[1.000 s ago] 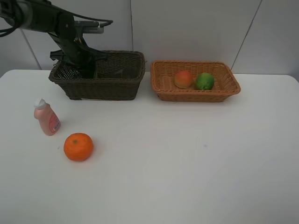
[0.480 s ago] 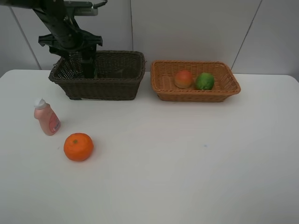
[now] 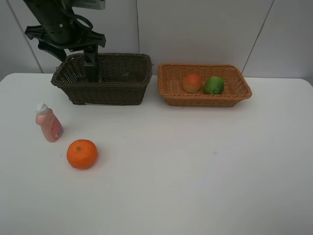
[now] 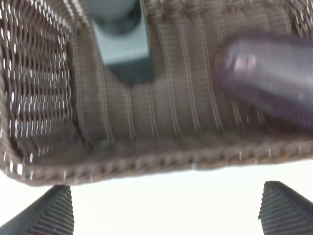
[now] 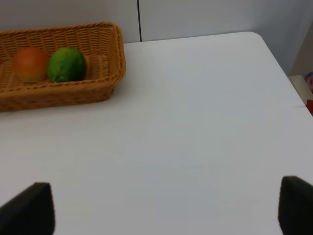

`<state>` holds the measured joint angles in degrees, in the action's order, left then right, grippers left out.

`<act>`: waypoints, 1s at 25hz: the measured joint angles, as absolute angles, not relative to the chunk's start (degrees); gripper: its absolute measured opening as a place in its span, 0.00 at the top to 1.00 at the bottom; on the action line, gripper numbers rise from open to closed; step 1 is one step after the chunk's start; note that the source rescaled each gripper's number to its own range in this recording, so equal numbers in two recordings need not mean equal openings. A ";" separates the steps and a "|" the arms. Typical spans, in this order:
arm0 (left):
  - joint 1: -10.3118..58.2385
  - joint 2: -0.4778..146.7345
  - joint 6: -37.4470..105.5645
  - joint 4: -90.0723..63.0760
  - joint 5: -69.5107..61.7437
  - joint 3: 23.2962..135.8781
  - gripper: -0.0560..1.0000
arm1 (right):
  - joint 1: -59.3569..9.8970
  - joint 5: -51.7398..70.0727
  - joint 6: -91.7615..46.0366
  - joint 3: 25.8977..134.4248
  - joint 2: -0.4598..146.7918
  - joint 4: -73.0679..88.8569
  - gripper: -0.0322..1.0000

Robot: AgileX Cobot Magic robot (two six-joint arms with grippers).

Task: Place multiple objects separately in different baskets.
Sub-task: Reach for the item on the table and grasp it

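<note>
Above dark basket (image 3: 103, 91), wide-jawed left tool (image 4: 169, 210)

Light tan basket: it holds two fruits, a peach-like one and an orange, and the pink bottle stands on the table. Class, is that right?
Not quite. Beside the peach-like fruit, the light tan basket holds a green lime-like fruit, not an orange, as the exterior high view shows. The pink bottle does stand on the table.
</note>
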<state>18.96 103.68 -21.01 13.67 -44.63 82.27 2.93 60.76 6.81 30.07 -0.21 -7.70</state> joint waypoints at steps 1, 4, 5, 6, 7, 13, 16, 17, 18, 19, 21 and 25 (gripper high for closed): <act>18.96 102.15 -20.97 13.67 -44.63 80.56 0.02 | 2.93 60.76 6.81 30.07 -0.21 -7.70 0.03; 18.89 99.38 -20.47 13.74 -44.48 76.40 0.02 | 2.93 60.76 6.81 30.07 -0.21 -7.70 0.03; 18.78 98.00 -19.96 13.74 -44.42 74.42 0.02 | 2.93 60.76 6.81 30.07 -0.21 -7.70 0.03; 18.73 95.86 -18.87 13.79 -44.34 71.15 0.02 | 2.93 60.76 6.81 30.07 -0.21 -7.70 0.03; 18.73 94.92 -18.12 14.05 -44.34 69.52 0.02 | 2.93 60.76 6.81 30.07 -0.21 -7.70 0.03; 15.57 93.10 -14.02 14.42 -44.93 64.59 0.02 | 2.93 60.76 6.81 30.07 -0.21 -7.70 0.03; 13.50 93.10 -13.96 13.69 -45.09 64.45 0.02 | 2.93 60.76 6.81 30.07 -0.21 -7.70 0.03; 12.69 93.10 -13.96 13.08 -45.09 64.45 0.02 | 2.93 60.76 6.81 30.07 -0.21 -7.70 0.03; 11.98 93.10 -13.88 12.52 -45.09 64.45 0.02 | 2.93 60.76 6.81 30.07 -0.21 -7.70 0.03; 11.09 93.10 -13.33 11.95 -45.09 64.45 0.02 | 2.93 60.76 6.81 30.07 -0.21 -7.70 0.03; 9.44 93.48 -11.31 10.86 -45.09 64.45 0.02 | 2.93 60.76 6.81 30.07 -0.21 -7.70 0.03; 7.94 96.63 -7.54 7.00 -45.09 65.42 0.02 | 2.93 60.76 6.81 30.07 -0.21 -7.65 0.03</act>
<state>7.94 96.63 -7.54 7.00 -45.09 65.42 2.93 60.76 6.81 30.07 -0.21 -7.65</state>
